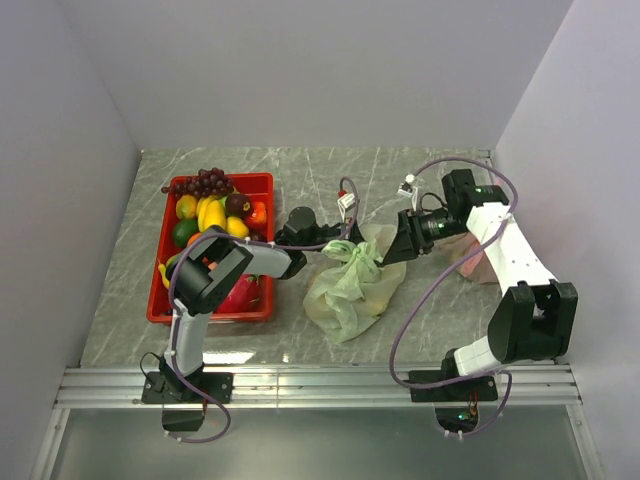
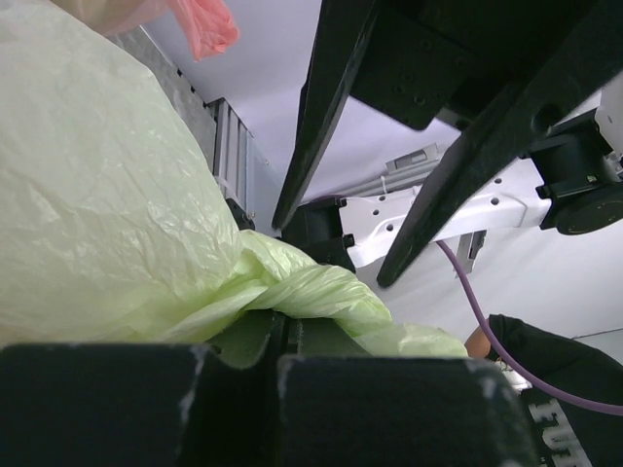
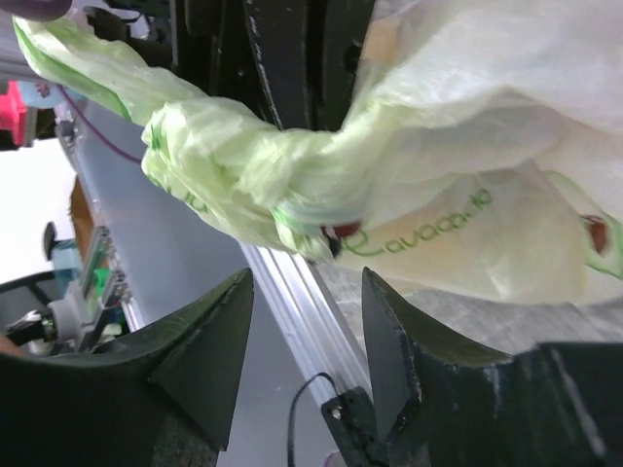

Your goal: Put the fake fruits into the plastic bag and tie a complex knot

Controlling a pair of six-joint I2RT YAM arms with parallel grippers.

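The plastic bag [image 1: 345,292] lies slumped on the marble-patterned table [image 1: 330,170] between my two arms, just right of the red tray [image 1: 266,181], its belly bulging, so I judge some fruit is already inside, though the film hides what. Many of the fake fruits [image 1: 213,212] lie heaped in that tray: grapes, mangoes, a lime, a dragon fruit. The filling is therefore partial at best if all of them were meant to go in. The tying is well under way. The right wrist view shows the handles bunched into the knot [image 3: 243,180], a thick crumpled lump with one tail running off to the upper left. I cannot tell how many turns it holds or whether it is complex enough yet. The left gripper [image 1: 338,242] is clenched on a twisted strand of the bag right at the neck, and its own camera shows the pale green film pinched between the jaws. The right gripper [image 3: 307,292] stands released, jaws apart with nothing between them. It sits just beside the knot without touching it, the lump close above its fingertips in its own view. A pink bag [image 2: 200,24] lies off to the right, under that arm
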